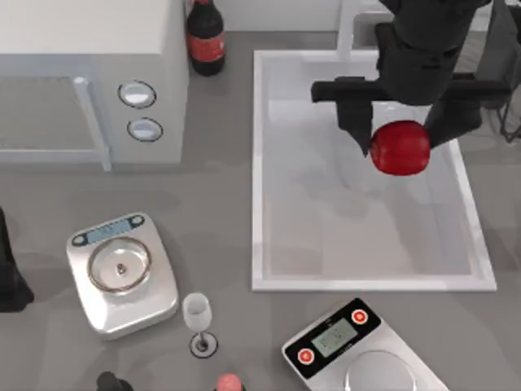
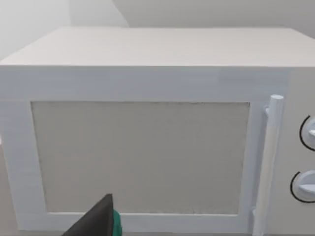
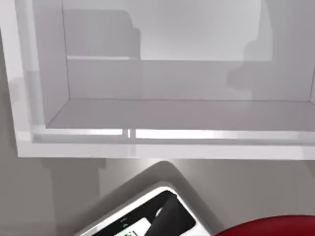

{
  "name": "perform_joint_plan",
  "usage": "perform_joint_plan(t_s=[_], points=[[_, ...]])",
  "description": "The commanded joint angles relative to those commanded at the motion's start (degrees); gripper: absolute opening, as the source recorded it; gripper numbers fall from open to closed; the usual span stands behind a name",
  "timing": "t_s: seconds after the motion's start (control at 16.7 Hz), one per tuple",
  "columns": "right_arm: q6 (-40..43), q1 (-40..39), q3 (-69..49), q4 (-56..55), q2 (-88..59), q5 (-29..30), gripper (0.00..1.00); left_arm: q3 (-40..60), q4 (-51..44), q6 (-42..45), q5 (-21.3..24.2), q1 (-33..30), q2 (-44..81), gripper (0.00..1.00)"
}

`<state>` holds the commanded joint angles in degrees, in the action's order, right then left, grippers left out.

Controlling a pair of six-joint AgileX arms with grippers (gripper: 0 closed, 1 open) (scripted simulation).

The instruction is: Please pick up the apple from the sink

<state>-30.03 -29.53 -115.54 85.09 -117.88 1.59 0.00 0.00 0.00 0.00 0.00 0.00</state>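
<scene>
The glossy red apple (image 1: 400,147) hangs above the white sink (image 1: 259,163), over its far right part. My right gripper (image 1: 400,140) is shut on the apple, with a dark finger (image 1: 355,122) on either side of it. In the right wrist view the top of the apple (image 3: 268,227) shows at the edge, with the sink's basin (image 3: 187,78) beyond it and below. My left arm (image 1: 10,277) is parked at the table's left edge; one dark fingertip (image 2: 96,221) shows in the left wrist view, facing the microwave.
A white microwave (image 1: 81,77) stands at the back left with a dark bottle (image 1: 205,32) beside it. A silver scale (image 1: 122,273), a wine glass (image 1: 198,319) and a second scale (image 1: 358,350) sit along the front. A pinkish bottle top (image 1: 229,383) is at the front edge.
</scene>
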Motion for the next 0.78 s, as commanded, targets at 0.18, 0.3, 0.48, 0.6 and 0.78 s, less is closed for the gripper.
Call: perform_joint_plan(t_s=[0.18,0.3,0.48,0.6,0.78], points=[[-0.11,-0.24,0.12,-0.15,-0.12,-0.03,0.0,0.0,0.0,0.0,0.0,0.0,0.0,1.0],[0.73,0.6,0.95,-0.37,0.67,-0.07,0.0,0.0,0.0,0.0,0.0,0.0,0.0,1.0],[5.78,5.66,6.59,-1.56,5.36,-0.31,0.0,0.0,0.0,0.0,0.0,0.0,0.0,1.0],[10.76,10.64,13.0,-2.63,10.04,-0.56,0.0,0.0,0.0,0.0,0.0,0.0,0.0,1.0],[19.48,19.38,24.86,-4.42,18.11,-1.0,0.0,0.0,0.0,0.0,0.0,0.0,0.0,1.0]])
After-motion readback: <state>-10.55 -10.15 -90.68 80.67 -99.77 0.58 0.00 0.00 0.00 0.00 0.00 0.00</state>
